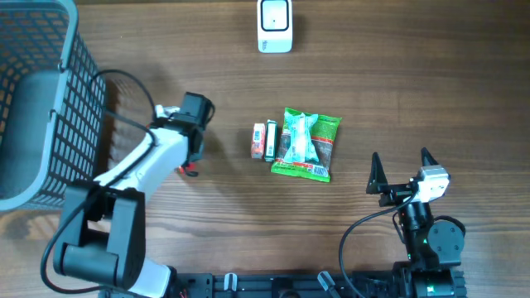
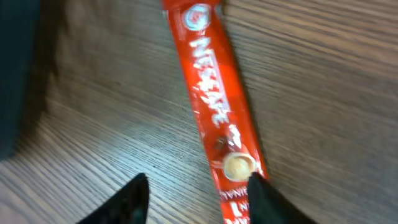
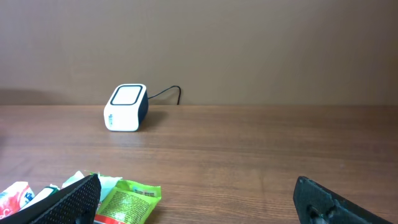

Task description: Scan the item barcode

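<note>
A slim, glossy red Nescafé stick sachet (image 2: pixel 214 106) lies flat on the wood-grain counter (image 2: pixel 323 93), at its left side, between the parted black fingers (image 2: pixel 134 200) of the left end effector (image 2: pixel 198 186). The right end effector (image 1: pixel 400 157) gapes wide, empty.

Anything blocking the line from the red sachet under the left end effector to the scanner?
Nothing visible. Bare table runs from the red sachet to the scanner; the snack packs lie off to the side of that line.
</note>
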Robot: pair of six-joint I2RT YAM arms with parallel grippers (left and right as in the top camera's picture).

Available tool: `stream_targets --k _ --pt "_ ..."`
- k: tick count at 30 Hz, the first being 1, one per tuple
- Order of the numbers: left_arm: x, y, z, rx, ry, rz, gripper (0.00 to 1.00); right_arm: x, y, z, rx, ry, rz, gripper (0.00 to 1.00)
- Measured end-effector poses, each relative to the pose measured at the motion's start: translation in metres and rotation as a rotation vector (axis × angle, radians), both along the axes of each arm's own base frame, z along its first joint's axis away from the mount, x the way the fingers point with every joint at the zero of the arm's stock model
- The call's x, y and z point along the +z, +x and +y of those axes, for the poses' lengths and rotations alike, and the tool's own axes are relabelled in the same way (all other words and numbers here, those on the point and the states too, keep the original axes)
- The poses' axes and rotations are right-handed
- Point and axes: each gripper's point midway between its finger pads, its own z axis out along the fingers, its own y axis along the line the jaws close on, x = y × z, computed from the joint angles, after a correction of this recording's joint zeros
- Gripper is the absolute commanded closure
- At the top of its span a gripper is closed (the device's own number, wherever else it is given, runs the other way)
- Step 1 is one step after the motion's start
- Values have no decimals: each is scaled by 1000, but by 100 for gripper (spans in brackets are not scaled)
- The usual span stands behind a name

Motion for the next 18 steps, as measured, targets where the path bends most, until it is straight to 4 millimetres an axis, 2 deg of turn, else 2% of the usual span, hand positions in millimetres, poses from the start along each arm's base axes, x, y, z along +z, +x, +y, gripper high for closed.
stream_targets --k 1,3,5,10,14,15,17,18 --pt "-1 1 1 27 -28 -7 49 0 0 0 0 0 0 0" --pt "-4 8 5 99 -118 -43 40 0 0 0 0 0 0 0" --pt "-6 15 7 156 -212 -71 39 0 0 0 0 0 0 0" --pt "-7 26 6 201 -318 -116 40 0 0 0 0 0 0 0" --pt "-8 37 3 198 -349 -158 47 0 0 0 0 0 0 0" --pt "-12 37 3 198 -350 -160 53 0 0 0 0 0 0 0" --pt "-28 28 4 206 -338 -118 96 0 0 0 0 0 0 0" --pt "-28 29 4 209 -340 -124 96 0 0 0 0 0 0 0"
